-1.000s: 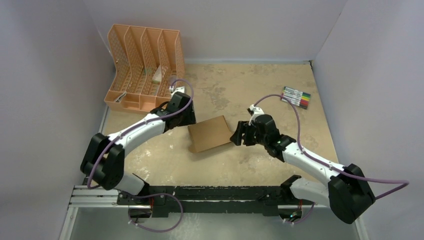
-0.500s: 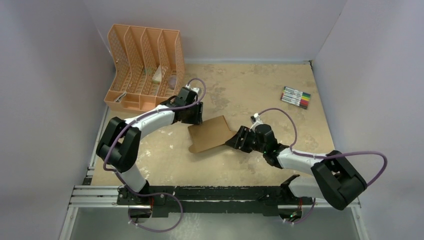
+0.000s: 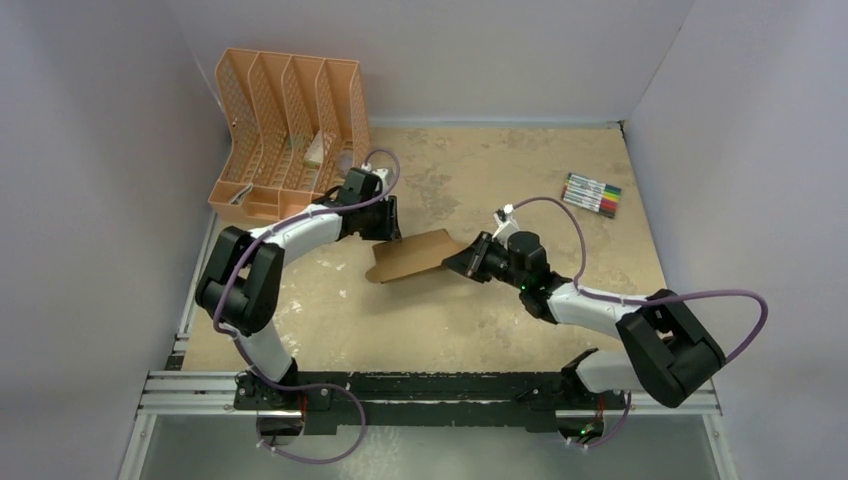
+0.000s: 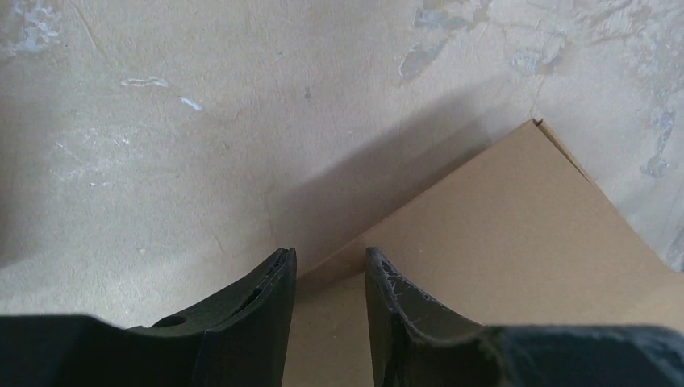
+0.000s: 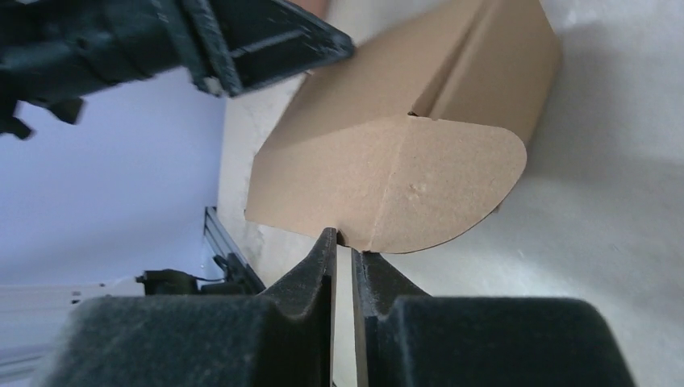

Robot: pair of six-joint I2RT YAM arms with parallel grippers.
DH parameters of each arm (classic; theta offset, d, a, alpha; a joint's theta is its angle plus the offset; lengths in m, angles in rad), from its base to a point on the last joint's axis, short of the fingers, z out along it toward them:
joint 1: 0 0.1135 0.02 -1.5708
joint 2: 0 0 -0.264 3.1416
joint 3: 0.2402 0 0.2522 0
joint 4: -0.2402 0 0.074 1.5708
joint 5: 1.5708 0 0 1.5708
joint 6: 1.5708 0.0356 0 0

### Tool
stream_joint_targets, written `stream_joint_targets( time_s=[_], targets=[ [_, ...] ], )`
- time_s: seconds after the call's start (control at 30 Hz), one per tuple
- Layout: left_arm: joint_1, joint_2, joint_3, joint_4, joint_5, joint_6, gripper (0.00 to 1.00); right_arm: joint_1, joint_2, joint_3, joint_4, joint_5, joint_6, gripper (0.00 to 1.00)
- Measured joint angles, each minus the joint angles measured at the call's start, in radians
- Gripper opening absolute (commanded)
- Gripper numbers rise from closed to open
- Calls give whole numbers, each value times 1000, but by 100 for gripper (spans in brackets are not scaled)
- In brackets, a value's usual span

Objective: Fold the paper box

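— Right gripper (image 5: 343,239) is pinched almost fully together on the lower edge of the rounded flap (image 5: 403,181) at the right end of the paper box (image 3: 408,257). Notice what differs from a second ago?

— The box lay flat mid-table then, a broad square from above. Now it reads narrower, and its right end looks raised off the table (image 3: 450,320).

— It has also slid a little toward the left arm. And the left gripper (image 4: 329,262)?

— Fingers parted by a modest gap, poised over the box's far left edge, holding nothing that I can see. It has swung in to meet that edge.

— So the flat sleeve is starting to open, I judge: one end lifted, the other braced.

— Early days, though. No flap looks tucked in yet.
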Motion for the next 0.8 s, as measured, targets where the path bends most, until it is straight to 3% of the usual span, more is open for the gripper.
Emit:
stream_joint_targets(
  time_s=[0.4,0.57,0.8],
  targets=[
    [25,98,14,-50,118,25,38,6,119,239,-11,-14,-3,9],
    [31,133,62,-79,143,42,41,6,149,311,-80,3,-22,17],
    [41,137,93,-116,74,52,46,6,116,322,-229,48,-64,37]
  ],
)
